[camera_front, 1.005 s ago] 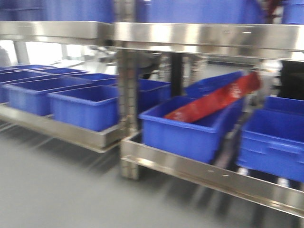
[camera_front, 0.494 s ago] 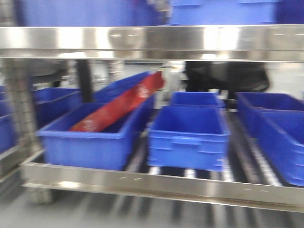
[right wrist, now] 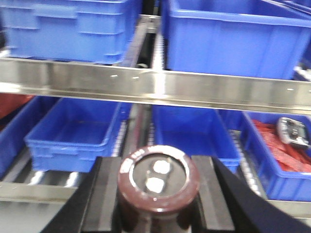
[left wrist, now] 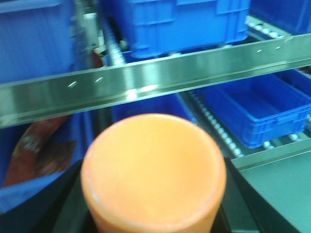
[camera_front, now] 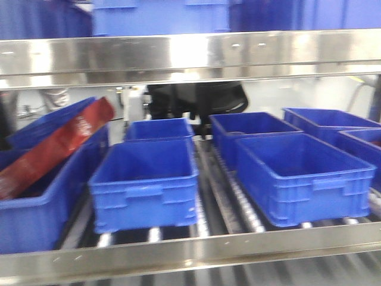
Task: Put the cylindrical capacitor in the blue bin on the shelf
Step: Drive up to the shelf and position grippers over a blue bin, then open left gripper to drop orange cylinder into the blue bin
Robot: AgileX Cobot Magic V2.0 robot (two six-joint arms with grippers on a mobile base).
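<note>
Shelf of shiny stainless steel (camera_front: 178, 56) dead ahead, loaded with blue plastic bins (camera_front: 146, 179) on both tiers. Clamping, with the right gripper (right wrist: 158, 204), a small dark-brown cylindrical capacitor (right wrist: 158, 174) upright between black fingers (right wrist: 104, 194), out in front of the rail, outside every bin. Squeezing, with the left gripper (left wrist: 153, 213), a broad orange cylinder (left wrist: 153, 165) just the same.

A long red packet (camera_front: 56, 146) leans tilted at far left, upper end raised toward the right. An orange cylinder (left wrist: 153, 170), flat-topped and blurred, fills the left wrist view's foreground. Right wrist view, lower right: heap of red wrappers (right wrist: 274, 148), with a grey-black device (right wrist: 294, 132) lying on top.
</note>
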